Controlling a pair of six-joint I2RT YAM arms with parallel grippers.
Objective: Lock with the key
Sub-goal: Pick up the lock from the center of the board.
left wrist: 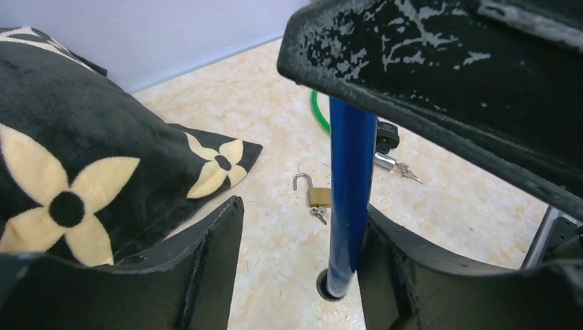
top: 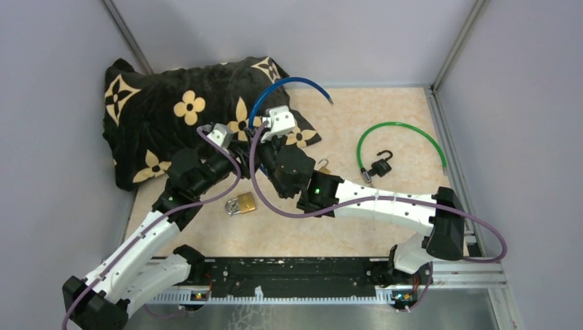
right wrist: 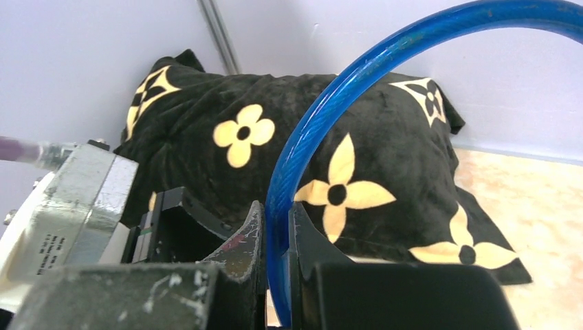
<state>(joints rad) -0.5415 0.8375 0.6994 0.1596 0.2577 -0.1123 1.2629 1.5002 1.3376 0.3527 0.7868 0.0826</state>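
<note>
My right gripper (right wrist: 276,227) is shut on a blue cable (right wrist: 323,117), which arcs up and over the cushion; in the top view the blue cable (top: 295,83) ends a little right of centre. My left gripper (left wrist: 302,227) is open, and the blue cable's lower end (left wrist: 347,206) hangs between its fingers, close to the right one, well above the floor. A small brass padlock (left wrist: 317,194) with an open shackle and a key in it lies beyond. The two grippers (top: 237,146) (top: 265,148) meet beside the cushion.
A black cushion with cream flowers (top: 172,117) fills the far left. A larger brass padlock (top: 240,204) lies near the left arm. A black padlock (top: 380,165) on a green cable (top: 402,130) lies at the right, with keys (left wrist: 405,170) beside it. Walls close in all round.
</note>
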